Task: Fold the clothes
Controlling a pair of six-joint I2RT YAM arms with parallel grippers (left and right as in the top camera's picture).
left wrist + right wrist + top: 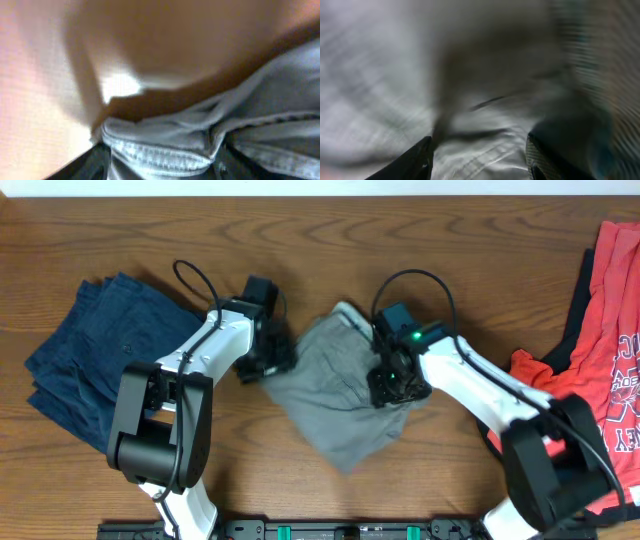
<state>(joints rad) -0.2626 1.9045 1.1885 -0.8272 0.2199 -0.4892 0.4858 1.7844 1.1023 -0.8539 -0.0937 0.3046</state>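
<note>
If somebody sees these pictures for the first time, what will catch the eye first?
The crumpled grey shorts in the middle of the table, with the left gripper at their left edge and the right gripper on their right part. Next, the dark navy trousers at far left and the red T-shirt at the right edge.

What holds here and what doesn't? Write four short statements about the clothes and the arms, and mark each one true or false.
1. The crumpled grey cotton shorts lie mid-table between the two arms. True.
2. The dark navy trousers lie at the table's right side. False: they lie at the left; the red white-printed T-shirt is at the right.
3. Both grippers are at the grey shorts. True: the left gripper is at their left edge, the right gripper is over their right part.
4. The red T-shirt overlaps the grey shorts. False: bare wooden table shows between them.
</note>
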